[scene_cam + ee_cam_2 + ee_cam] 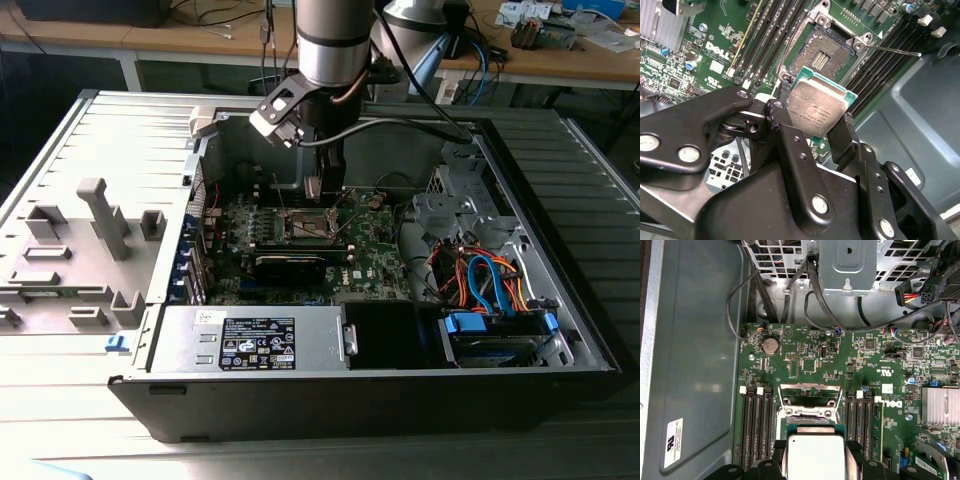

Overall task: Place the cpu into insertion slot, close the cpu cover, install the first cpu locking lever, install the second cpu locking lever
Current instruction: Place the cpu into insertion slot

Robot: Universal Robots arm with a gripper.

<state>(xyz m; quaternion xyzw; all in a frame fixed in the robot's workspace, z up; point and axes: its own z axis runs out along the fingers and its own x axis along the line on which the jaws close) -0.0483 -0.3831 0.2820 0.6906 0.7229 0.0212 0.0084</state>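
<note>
Holding the cpu (820, 100) by two opposite edges, the pincer (815, 112) was clamped on it. One black finger (846, 134) pressed against each side, and the chip's grey metal top faced the wrist cameras. We saw the chip poised over the green motherboard (805, 347), inside an opened computer case (560, 180).

The insertion slot (822, 56) lay open. Its dark contact field was bare inside the silver frame, with nothing covering it. In both wrist views the chip overlapped the slot's nearer edge without sitting in it. It hung above the board, not seated, and we could not tell how wide the gap was.

In the exterior view the arm hung from twelve o'clock. The slot sat at about six to seven o'clock from the pincer, just beside it. We judged that the slot lay largely to one side of the chip. The chip's edges looked roughly parallel to the frame's edges, so we judged its turn a close match.

A thin locking lever (892, 50) stuck out sideways from the frame. Black memory slots (762, 45) flanked the socket.
</note>
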